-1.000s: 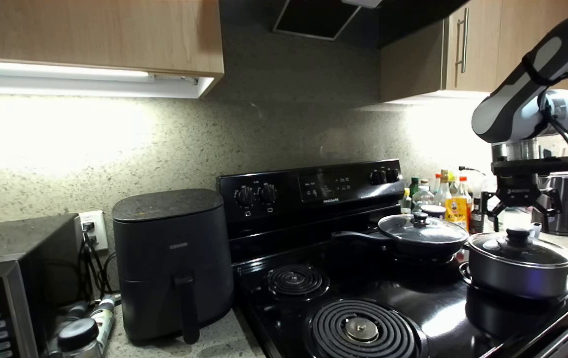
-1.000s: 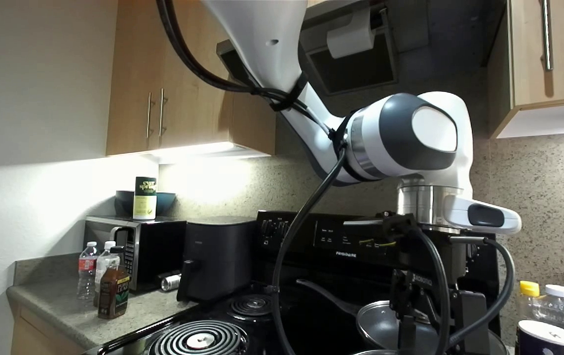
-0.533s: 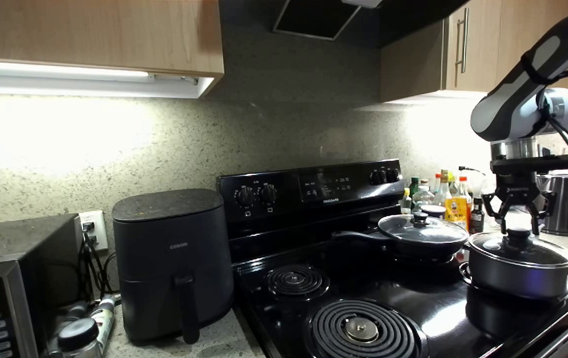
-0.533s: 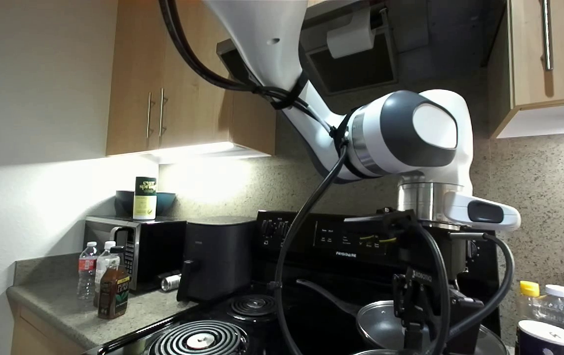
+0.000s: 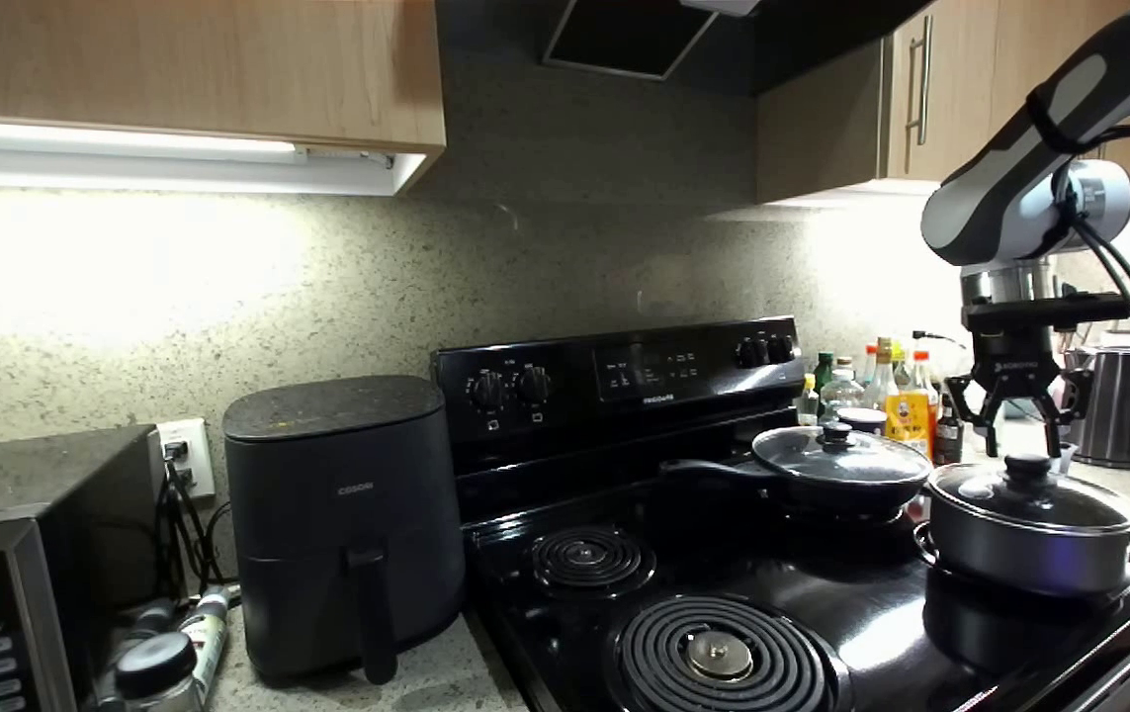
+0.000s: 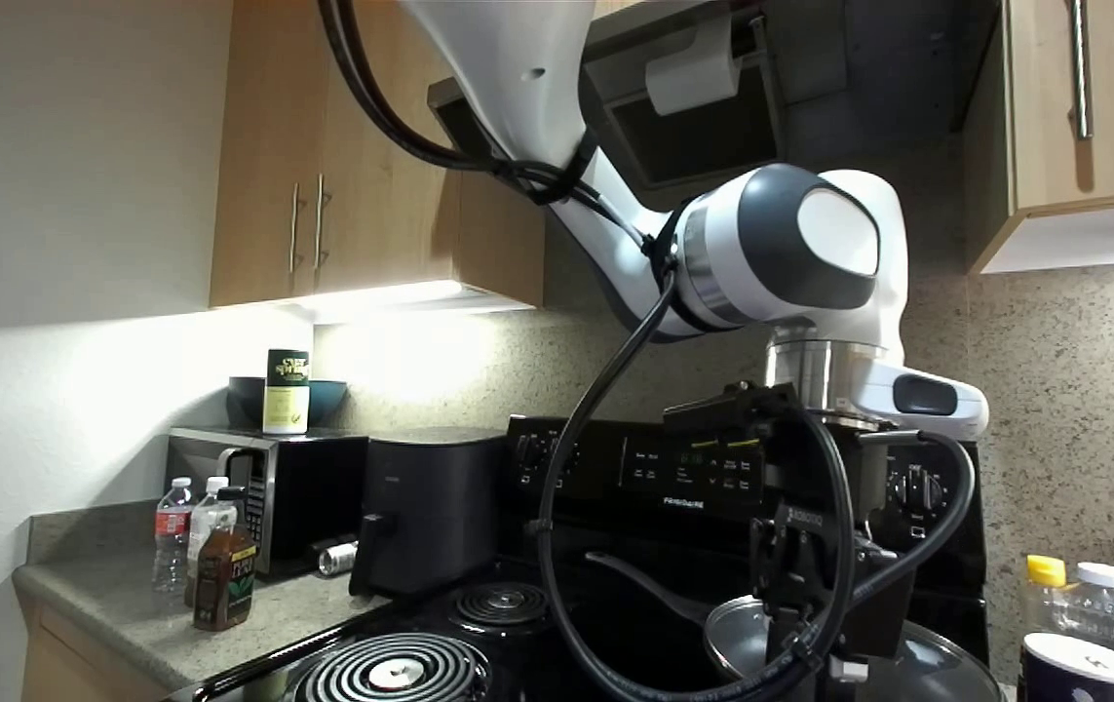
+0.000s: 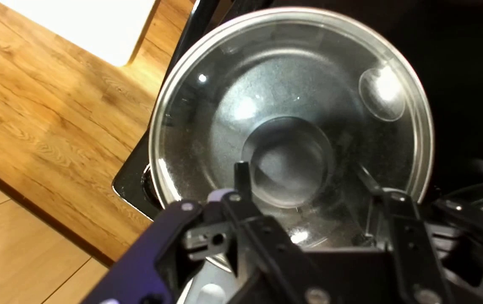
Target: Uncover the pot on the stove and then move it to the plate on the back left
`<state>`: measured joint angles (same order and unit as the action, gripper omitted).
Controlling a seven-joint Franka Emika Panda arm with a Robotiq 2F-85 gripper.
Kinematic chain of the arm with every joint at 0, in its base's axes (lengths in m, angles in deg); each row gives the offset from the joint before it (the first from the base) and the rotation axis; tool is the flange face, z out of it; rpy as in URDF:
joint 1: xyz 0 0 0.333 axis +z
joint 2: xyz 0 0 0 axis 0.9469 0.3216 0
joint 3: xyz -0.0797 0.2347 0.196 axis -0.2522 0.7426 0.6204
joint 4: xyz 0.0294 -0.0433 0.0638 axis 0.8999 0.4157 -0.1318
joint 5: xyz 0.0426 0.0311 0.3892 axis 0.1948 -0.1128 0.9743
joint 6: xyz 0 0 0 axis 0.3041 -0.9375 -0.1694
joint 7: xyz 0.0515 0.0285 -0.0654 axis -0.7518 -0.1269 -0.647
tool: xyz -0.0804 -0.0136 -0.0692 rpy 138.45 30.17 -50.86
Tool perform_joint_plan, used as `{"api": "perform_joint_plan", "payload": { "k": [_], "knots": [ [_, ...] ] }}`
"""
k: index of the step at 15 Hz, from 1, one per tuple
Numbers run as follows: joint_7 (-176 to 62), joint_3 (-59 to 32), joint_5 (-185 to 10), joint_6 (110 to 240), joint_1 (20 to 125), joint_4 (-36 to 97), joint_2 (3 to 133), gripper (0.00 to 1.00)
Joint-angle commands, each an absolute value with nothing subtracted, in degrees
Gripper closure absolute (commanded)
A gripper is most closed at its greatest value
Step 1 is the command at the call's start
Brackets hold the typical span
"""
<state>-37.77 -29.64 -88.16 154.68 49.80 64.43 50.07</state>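
Pot (image 5: pixel 1024 554) sits at the front right of the stove (image 5: pixel 861 569), glass lid (image 5: pixel 1079 502) on. The knob (image 5: pixel 1028 467) lies just below the pincer (image 5: pixel 1022 450), roughly under the gap between spread, empty fingers (image 7: pixel 242 179), so I reckon a short drop straight down must precede any pinch. The small burner (image 5: pixel 588 559), back left, lies well apart from both.

The tool (image 5: pixel 1022 447) has narrowed and risen slightly.
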Motion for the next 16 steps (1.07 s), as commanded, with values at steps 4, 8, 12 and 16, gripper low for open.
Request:
{"api": "perform_joint_plan", "payload": {
  "k": [4, 8, 12, 16],
  "knots": [
    [-40.13, -30.04, -85.97, 149.26, 50.06, 62.33, 50.37, 0.00],
    [-42.40, -30.46, -82.72, 149.56, 49.89, 61.91, 51.67, 0.00],
    [-44.68, -30.83, -79.83, 149.53, 49.79, 61.85, 52.67, 0.00],
    [-45.36, -31.32, -79.72, 149.62, 49.50, 61.91, 53.70, 0.00]
  ]
}}
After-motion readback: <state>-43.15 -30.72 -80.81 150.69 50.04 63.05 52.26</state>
